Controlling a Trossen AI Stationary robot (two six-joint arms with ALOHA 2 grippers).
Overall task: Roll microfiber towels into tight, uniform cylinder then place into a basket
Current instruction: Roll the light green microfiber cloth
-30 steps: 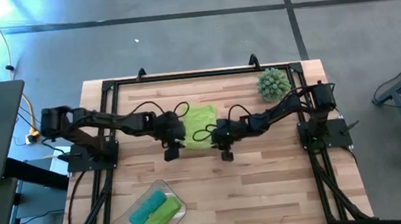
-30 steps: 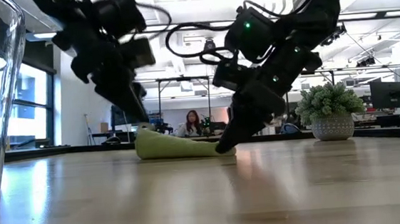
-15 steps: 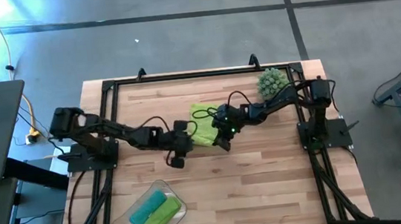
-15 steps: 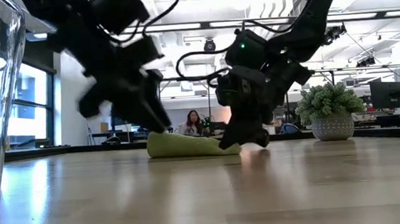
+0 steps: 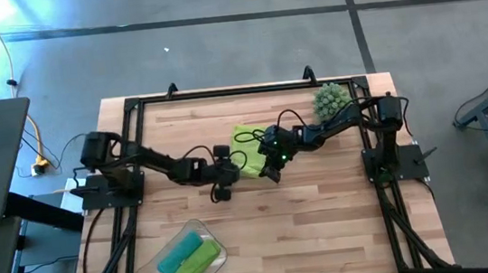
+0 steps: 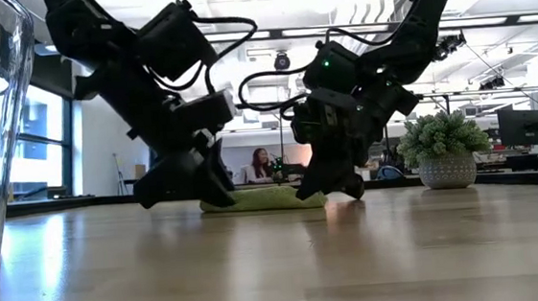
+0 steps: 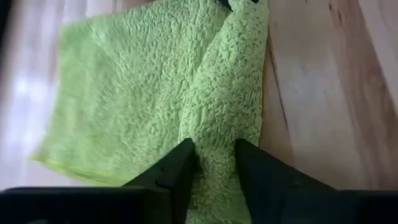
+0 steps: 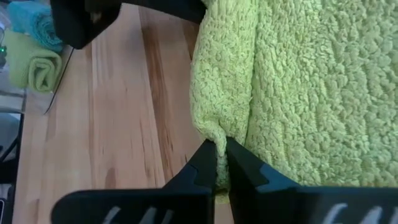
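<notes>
A lime green towel lies on the table's middle, its near edge turned over into a narrow folded strip. My left gripper is closing on the strip's left end and my right gripper is shut on its right end. In the low view the towel lies flat between the left gripper and the right gripper. The clear basket stands at the near left edge and holds a rolled teal towel and a rolled lime towel. My left gripper has the folded strip's left end between its two fingers, several layers. The fingers slant down from the table's left and point along the strip. The towel rests on the table. My right gripper pinches the strip's right end between its two fingers, at a fold. The fingers slant down from the table's right, pointing along the strip. The towel lies on the table.
A spiky grey-green ball plant in a pot stands at the far right corner. Dark frame rails run along the table's edges. Bare wood lies between the towel and the basket. A person sits far behind the table.
My left gripper has gone toward the table's right and down, my right gripper a little toward the far edge. The towel's near edge has been turned over toward the far side. The towel's left end, raised before, now lies low on the table.
</notes>
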